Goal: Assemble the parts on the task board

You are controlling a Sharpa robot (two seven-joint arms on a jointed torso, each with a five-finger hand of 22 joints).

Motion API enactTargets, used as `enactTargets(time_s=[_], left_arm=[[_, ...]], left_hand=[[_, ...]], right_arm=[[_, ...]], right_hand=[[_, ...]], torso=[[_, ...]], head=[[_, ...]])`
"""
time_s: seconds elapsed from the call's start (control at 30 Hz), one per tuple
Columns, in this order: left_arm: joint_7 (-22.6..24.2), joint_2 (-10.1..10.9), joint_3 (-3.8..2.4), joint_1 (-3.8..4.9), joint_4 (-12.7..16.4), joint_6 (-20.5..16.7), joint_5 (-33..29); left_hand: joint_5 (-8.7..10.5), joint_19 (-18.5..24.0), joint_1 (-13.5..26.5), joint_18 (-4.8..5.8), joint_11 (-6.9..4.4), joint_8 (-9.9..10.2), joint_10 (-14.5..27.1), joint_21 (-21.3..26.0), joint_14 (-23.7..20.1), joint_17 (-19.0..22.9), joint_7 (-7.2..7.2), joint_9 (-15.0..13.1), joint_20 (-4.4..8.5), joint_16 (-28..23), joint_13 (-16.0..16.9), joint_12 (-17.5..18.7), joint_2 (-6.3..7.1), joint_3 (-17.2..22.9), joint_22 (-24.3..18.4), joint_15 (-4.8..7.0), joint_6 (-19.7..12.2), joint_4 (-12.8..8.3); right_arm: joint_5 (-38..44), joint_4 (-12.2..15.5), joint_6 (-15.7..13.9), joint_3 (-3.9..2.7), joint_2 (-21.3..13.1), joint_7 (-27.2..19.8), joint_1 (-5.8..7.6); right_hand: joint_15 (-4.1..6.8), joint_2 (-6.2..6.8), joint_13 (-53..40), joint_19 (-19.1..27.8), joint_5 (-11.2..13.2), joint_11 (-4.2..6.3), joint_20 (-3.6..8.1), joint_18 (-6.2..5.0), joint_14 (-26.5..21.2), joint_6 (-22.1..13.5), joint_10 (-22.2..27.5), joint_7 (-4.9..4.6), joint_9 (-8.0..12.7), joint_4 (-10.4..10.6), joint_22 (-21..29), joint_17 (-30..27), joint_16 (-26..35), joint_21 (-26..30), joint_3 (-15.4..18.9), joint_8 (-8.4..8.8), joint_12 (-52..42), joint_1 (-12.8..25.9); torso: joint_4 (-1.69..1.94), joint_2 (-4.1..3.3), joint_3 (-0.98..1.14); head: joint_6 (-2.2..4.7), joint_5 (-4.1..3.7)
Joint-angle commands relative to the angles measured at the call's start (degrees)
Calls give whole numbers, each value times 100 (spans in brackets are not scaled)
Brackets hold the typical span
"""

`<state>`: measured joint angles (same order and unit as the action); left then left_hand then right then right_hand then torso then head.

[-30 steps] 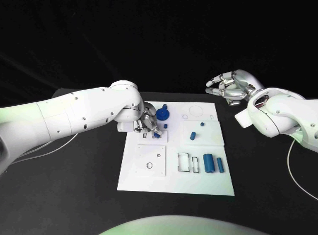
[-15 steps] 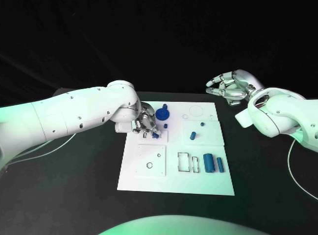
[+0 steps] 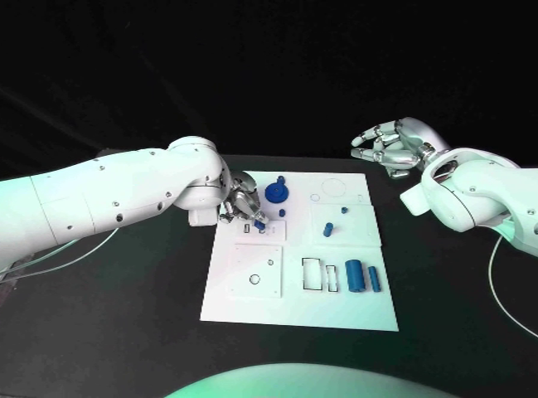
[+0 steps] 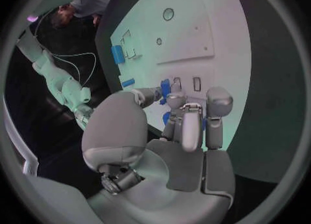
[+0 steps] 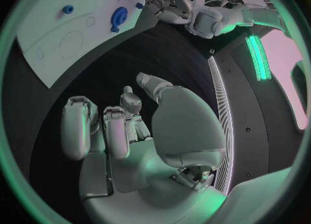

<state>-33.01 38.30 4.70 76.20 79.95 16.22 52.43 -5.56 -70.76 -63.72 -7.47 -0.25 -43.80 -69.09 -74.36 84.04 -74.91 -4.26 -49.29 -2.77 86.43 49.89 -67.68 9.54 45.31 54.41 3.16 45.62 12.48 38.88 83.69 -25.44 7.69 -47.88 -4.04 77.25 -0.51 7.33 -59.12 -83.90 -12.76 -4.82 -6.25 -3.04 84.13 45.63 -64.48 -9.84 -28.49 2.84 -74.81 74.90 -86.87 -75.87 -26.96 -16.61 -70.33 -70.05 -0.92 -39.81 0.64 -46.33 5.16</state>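
On the black worktop: white flat task board with small blue plastic parts.
Left robot hand pinches a blue piece at the board's left edge; farther back, right robot hand hovers curled, holding nothing.

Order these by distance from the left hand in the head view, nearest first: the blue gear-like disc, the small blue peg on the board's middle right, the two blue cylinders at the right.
1. Blue gear-like disc, just beside the left hand.
2. Small blue peg, mid-board.
3. Two blue cylinders, near the board's right edge.
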Motion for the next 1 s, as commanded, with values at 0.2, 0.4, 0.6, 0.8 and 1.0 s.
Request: enactTargets(time_s=[0.2,0.4,0.6,0.8,1.0], left_arm=[[227,-37,16,-51,79,-760,635],[177,-74,21,-112,79,-868,760],[118,-106,23,-151,78,-787,825],[59,-151,30,-180,41,-687,879],[28,-183,40,-201,12,-630,884]], left_hand=[[-438,-137,210,102,-58,-78,-176,-108,414,-888,88,-71,53,85,65,-46,113,1136,189,94,160,-1103],[-553,-204,272,121,-87,-116,-252,-157,426,-914,121,-96,74,95,110,-76,138,1144,291,119,220,-1107],[-586,-249,316,134,-107,-144,-288,-192,435,-941,143,-115,85,106,101,-79,138,1142,363,135,258,-1094],[-624,-309,363,152,-129,-173,-353,-239,445,-966,168,-134,101,117,141,-111,132,1141,461,154,297,-1085],[-641,-367,408,170,-153,-210,-448,-285,447,-967,197,-157,116,118,264,-189,114,1137,558,174,352,-1077]], right_arm=[[47,1,29,-2,-7,2,-5],[47,6,26,-2,-12,1,-6],[47,12,23,-2,-13,2,-7],[47,24,21,-2,-11,4,-8],[48,29,20,-2,-13,4,-8]], right_hand=[[26,18,5,-16,-24,-7,41,-67,449,-36,21,-9,-5,28,5,1041,10,34,22,-12,28,6],[26,18,5,-16,-24,-7,41,-67,449,-36,21,-9,-5,28,5,1041,10,34,22,-12,28,6],[26,18,5,-16,-24,-7,41,-67,449,-36,21,-9,-5,28,5,1041,10,34,22,-12,28,6],[26,18,5,-16,-24,-7,41,-67,449,-36,21,-9,-5,28,5,1041,10,34,22,-12,28,6],[27,14,21,-17,-21,-7,41,-67,449,-46,30,-9,-8,39,5,1042,10,36,23,-25,37,14]], torso=[[7,4,7],[4,-1,7],[6,-9,5],[6,-10,4],[1,-6,2]], head=[[-7,15],[-14,22],[-31,28],[-59,3],[-65,5]])
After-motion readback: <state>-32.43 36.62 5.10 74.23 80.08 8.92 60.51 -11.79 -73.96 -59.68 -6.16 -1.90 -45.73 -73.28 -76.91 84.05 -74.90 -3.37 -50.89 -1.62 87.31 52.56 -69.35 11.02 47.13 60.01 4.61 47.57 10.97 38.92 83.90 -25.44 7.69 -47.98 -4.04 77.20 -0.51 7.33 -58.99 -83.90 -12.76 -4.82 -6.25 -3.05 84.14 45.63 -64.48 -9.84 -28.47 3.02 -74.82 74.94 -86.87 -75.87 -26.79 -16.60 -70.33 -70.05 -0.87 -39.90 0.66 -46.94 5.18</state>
